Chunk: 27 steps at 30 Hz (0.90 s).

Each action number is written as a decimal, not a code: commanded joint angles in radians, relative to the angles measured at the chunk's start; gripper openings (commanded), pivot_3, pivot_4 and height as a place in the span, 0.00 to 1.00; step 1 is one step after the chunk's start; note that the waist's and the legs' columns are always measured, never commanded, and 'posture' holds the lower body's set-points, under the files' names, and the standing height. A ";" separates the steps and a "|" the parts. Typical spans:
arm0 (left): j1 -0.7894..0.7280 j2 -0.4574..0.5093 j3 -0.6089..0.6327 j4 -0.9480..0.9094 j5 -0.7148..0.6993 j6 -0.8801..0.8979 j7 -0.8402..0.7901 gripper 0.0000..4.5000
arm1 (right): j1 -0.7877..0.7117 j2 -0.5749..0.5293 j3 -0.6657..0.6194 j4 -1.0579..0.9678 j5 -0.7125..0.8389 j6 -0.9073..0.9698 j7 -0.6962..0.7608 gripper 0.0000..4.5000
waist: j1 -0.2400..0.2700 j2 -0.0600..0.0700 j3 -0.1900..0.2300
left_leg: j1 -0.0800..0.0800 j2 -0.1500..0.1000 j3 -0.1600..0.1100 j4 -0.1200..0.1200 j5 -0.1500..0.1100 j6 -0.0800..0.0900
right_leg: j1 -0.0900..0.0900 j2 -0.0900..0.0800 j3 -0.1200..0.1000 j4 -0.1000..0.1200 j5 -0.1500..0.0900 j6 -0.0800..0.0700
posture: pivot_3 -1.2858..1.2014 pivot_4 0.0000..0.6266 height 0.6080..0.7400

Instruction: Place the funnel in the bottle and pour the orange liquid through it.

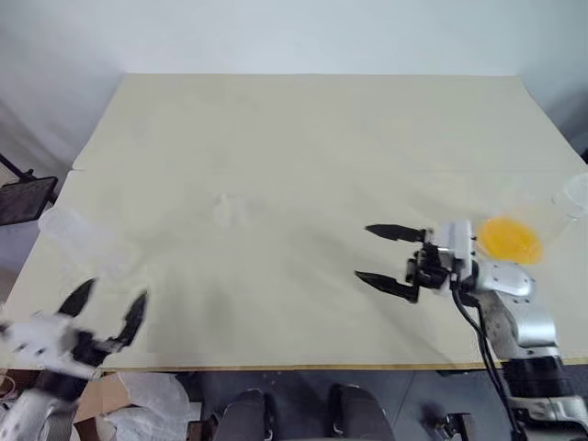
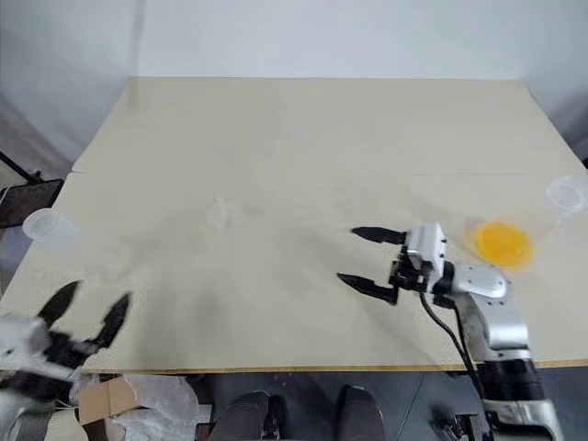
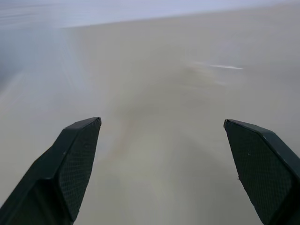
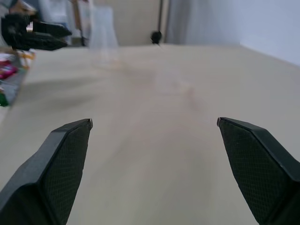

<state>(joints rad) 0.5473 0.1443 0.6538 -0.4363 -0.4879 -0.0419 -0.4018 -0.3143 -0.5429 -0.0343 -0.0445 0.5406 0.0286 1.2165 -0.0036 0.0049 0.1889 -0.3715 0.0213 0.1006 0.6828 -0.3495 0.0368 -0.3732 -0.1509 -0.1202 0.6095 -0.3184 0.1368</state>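
The beige table (image 1: 303,138) takes most of the head view, largely bare in its middle. At the right edge of the frame lies the conical flask (image 1: 537,220), clear and broad, seemingly tilted with its mouth to the right; the orange liquid (image 1: 511,239) sits in its wide base. At the left edge stands a clear vessel, probably the bottle (image 2: 50,230), though its shape is too faint to be sure. The funnel (image 2: 219,214) is only a pale round trace left of the frame's centre; it is small and surely very light.

The right gripper (image 1: 386,255) hangs at lower right, just beside the flask, fingers spread wide and holding nothing; the left gripper (image 1: 106,308), at lower left, is also wide apart and empty.

The funnel is probably stiff thin plastic, smooth and slippery, so it may slide away under a push; the rim of the cone looks the best place to pinch. The flask, with liquid inside, is heavier and should be taken at its neck, gently.
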 commanded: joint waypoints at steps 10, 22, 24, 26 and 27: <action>-0.019 -0.033 0.072 -0.066 -0.080 0.018 0.187 0.99 | -0.088 0.041 0.054 0.007 -0.006 -0.008 0.039 1.00 | 0.022 -0.003 -0.001 | -0.001 0.000 -0.002 0.001 -0.001 -0.001 | -0.001 0.000 0.003 -0.003 0.000 -0.001 | 0.52 0.24 1.00; -0.330 0.324 0.065 0.006 -0.166 0.372 0.255 0.99 | -0.077 0.076 0.063 -0.069 -0.004 0.012 -0.020 1.00 | -0.002 -0.003 -0.001 | 0.000 0.000 -0.001 0.001 -0.001 -0.001 | -0.001 0.002 -0.006 0.004 0.000 -0.001 | 0.52 0.24 1.00; -0.359 0.359 0.058 0.039 -0.177 0.413 0.238 0.99 | -0.068 0.085 0.070 -0.091 -0.005 0.015 -0.032 1.00 | -0.005 -0.003 -0.001 | 0.000 0.000 -0.001 0.001 -0.001 -0.001 | -0.001 0.002 -0.006 0.004 0.000 -0.001 | 0.52 0.24 1.00; -0.390 0.393 0.052 0.089 -0.152 0.429 0.226 0.99 | -0.064 0.100 0.070 -0.112 -0.001 0.021 -0.053 1.00 | -0.005 -0.003 -0.001 | 0.000 0.001 -0.001 0.001 -0.001 -0.002 | -0.002 0.003 -0.006 0.005 0.000 -0.001 | 0.52 0.24 1.00; -0.404 0.406 0.049 0.108 -0.147 0.439 0.223 0.99 | -0.064 0.106 0.068 -0.120 0.002 0.027 -0.066 1.00 | -0.005 -0.003 -0.001 | 0.000 0.001 -0.001 0.001 -0.001 -0.002 | -0.002 0.003 -0.007 0.005 0.000 -0.001 | 0.52 0.24 1.00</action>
<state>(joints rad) 0.1652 0.5188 0.6927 -0.3647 -0.6422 0.3782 -0.1647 -0.3807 -0.4520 0.0374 -0.1037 0.5194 0.0472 1.1809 -0.0087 0.0017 0.1883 -0.3718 0.0220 0.0999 0.6836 -0.3505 0.0349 -0.3753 -0.1481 -0.1267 0.6148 -0.3185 0.1356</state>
